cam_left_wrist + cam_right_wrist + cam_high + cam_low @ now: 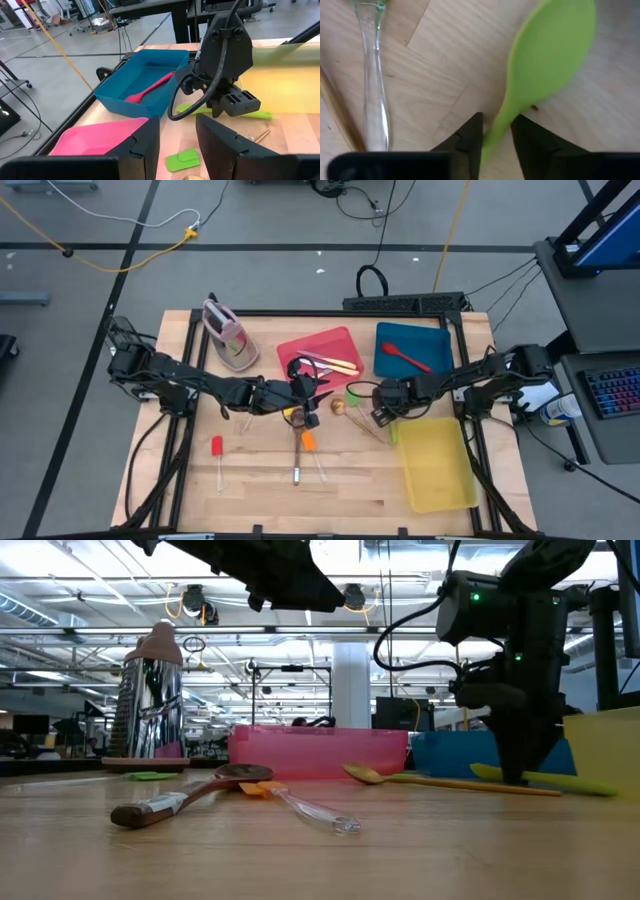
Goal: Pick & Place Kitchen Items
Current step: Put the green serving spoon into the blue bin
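Right wrist view shows the right tool (496,131) down at the tabletop (435,70), its two dark fingers standing close on either side of the thin neck of a green spoon (547,55), nearly pinching it; whether they grip it yet I cannot tell. The spoon lies flat, long axis running aslant ahead of the tool, up to the right, bowl at the far end, handle passing back between the fingers. A clear handle (372,95) lies just beside it. My worry: the neck is slim and sits slightly off-centre, so closing could pivot or squirt it sideways. The left tool (177,145) hangs part open, holding nothing.
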